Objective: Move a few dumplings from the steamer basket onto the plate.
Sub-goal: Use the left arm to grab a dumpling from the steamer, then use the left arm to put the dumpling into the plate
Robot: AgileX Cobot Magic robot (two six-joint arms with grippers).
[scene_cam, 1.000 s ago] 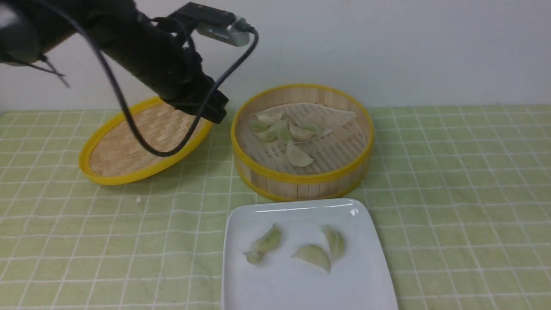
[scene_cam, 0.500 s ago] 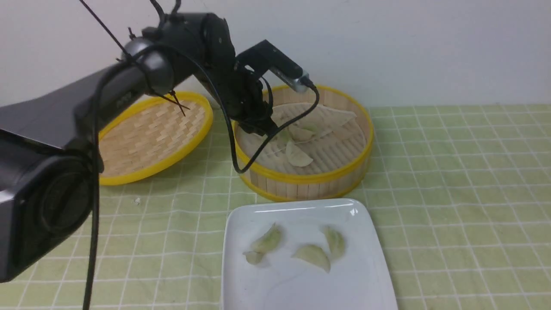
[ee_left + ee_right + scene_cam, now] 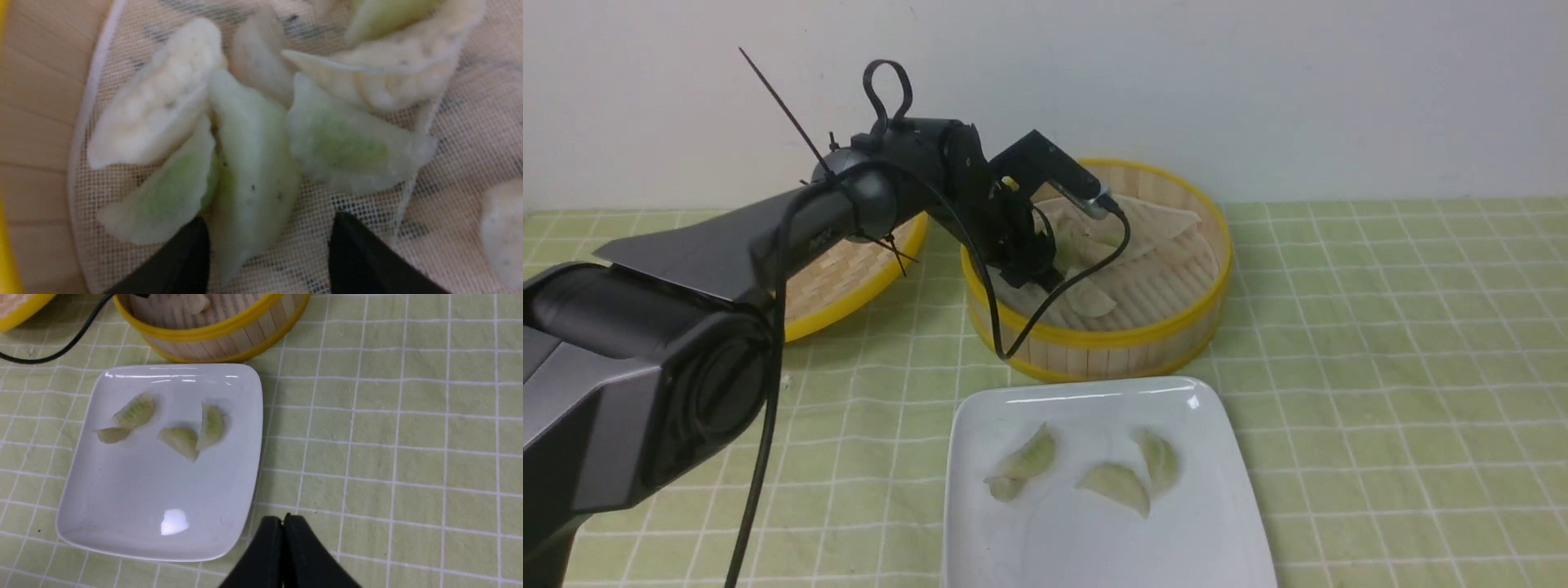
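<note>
The steamer basket (image 3: pixel 1168 327) stands behind the plate (image 3: pixel 1217 523). My left gripper (image 3: pixel 1039 273) reaches down into the basket's left side. In the left wrist view it (image 3: pixel 267 228) is open, its two black fingers either side of the tip of a pale green dumpling (image 3: pixel 253 179) that lies among several dumplings on the mesh liner (image 3: pixel 367 228). Three dumplings and a small piece lie on the plate (image 3: pixel 229 514), one of them (image 3: pixel 1115 483) near the middle. My right gripper (image 3: pixel 282 522) is shut and empty above the cloth beside the plate; it does not show in the front view.
The shallow woven yellow-rimmed lid (image 3: pixel 841 282) leans left of the basket, partly behind my left arm. A black cable (image 3: pixel 1045 310) hangs from the wrist over the basket's front rim. A green checked cloth (image 3: pixel 1380 367) covers the table; a white wall is behind.
My left arm has swung from above the lid to the right and down into the basket. The dumplings on the plate have not moved.
</note>
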